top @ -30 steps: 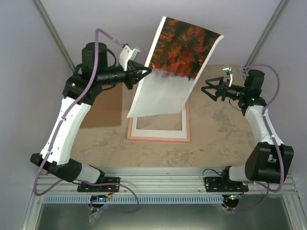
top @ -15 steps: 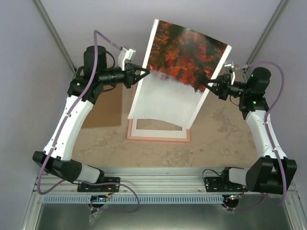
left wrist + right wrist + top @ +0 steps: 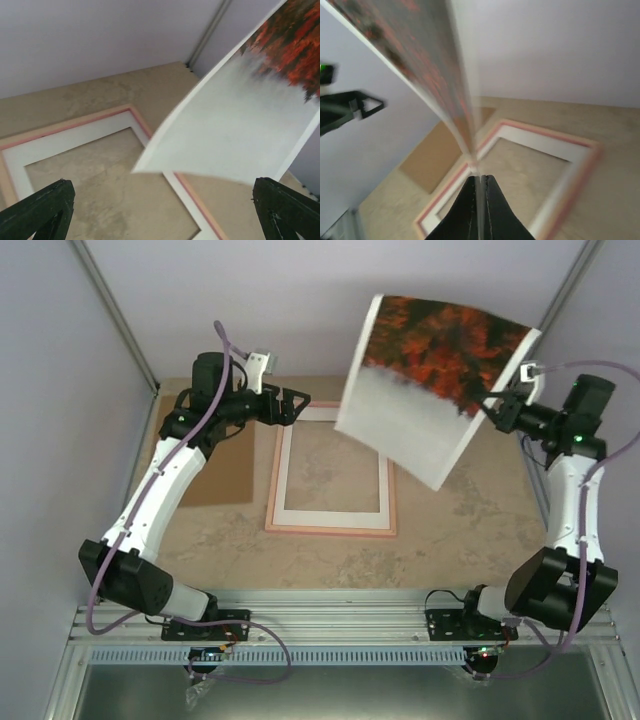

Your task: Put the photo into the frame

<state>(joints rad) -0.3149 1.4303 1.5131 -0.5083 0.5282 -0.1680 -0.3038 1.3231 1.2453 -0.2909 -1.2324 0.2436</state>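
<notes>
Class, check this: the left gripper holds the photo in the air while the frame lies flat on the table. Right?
No. The right gripper holds the photo in the air, as the top external view shows; the left gripper is open and empty. The frame lies flat on the table.

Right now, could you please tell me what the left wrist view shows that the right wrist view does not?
Only the left wrist view shows the photo face-on, with red trees fading to white and a loose, curling lower edge. Only the right wrist view shows the right gripper shut on the photo's edge, and a brown board lying flat. Both show the frame lying flat, the photo held in the air, and the left gripper.
</notes>
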